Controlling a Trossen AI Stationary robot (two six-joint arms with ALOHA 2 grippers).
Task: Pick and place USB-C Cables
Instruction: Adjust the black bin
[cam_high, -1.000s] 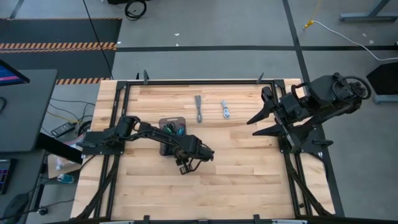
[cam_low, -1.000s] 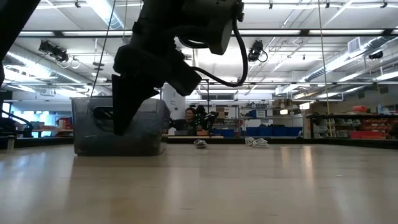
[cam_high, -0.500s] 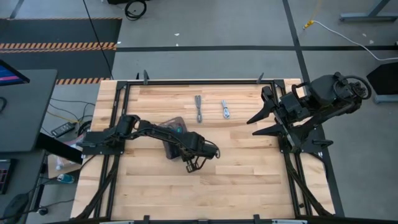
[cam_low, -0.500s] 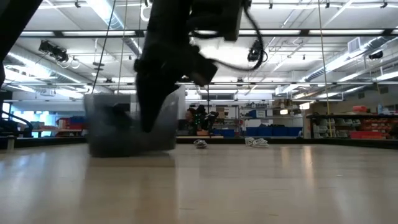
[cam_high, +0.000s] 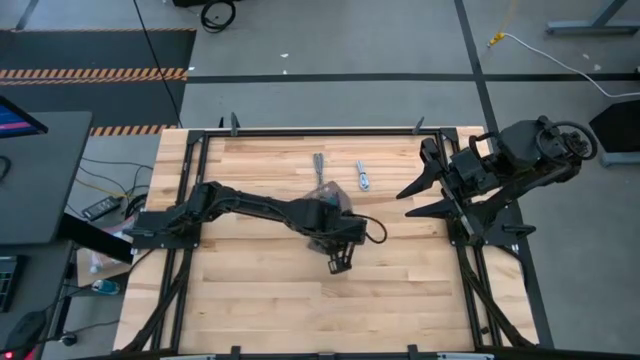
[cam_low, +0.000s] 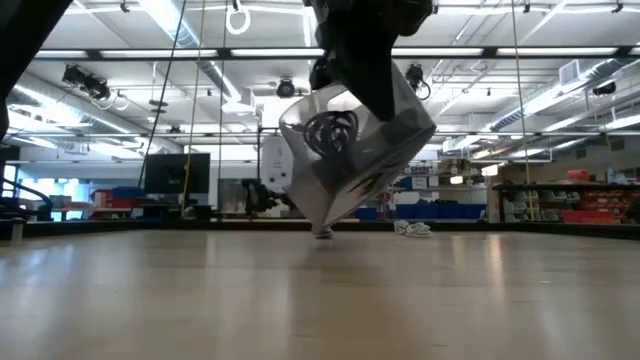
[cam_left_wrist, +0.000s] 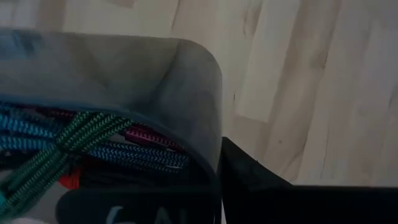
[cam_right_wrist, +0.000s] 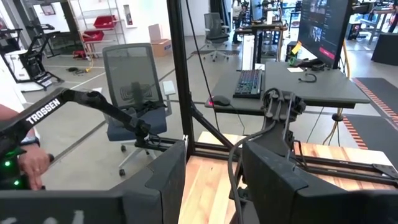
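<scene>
A grey see-through tray (cam_low: 350, 155) hangs tilted above the table's middle, also seen in the high view (cam_high: 325, 193). Inside it lie several braided USB-C cables (cam_left_wrist: 93, 134) in green, blue and magenta, seen as coils through its wall (cam_low: 330, 130). My left gripper (cam_low: 375, 95) is shut on the tray's wall. Two more cables rest flat on the far part of the table, one (cam_high: 363, 175) bare, one (cam_high: 318, 162) partly behind the tray. My right gripper (cam_right_wrist: 211, 186) is raised at the table's right, open and holding nothing. My left gripper has the tray's wall, at the rim next to a rounded corner (cam_left_wrist: 214, 155). One finger (cam_left_wrist: 124, 208) is inside the tray and one (cam_left_wrist: 261, 186) outside. The fingers come steeply from above. The tray hangs below them, tipped onto one corner and clear of the table.
Black frame rails (cam_high: 200, 180) run along the table's edges. Bare wood (cam_high: 400, 290) lies on the near side. Beyond the table are desks and an office chair (cam_right_wrist: 134, 87), and a person's hand (cam_right_wrist: 31, 162) shows at the edge.
My left gripper has gone toward the table's right edge and up, tipping as it went. The tray, which stood flat on the table at the left, slid along with it. It has since come off the wood and now hangs tilted, with the cables still inside.
</scene>
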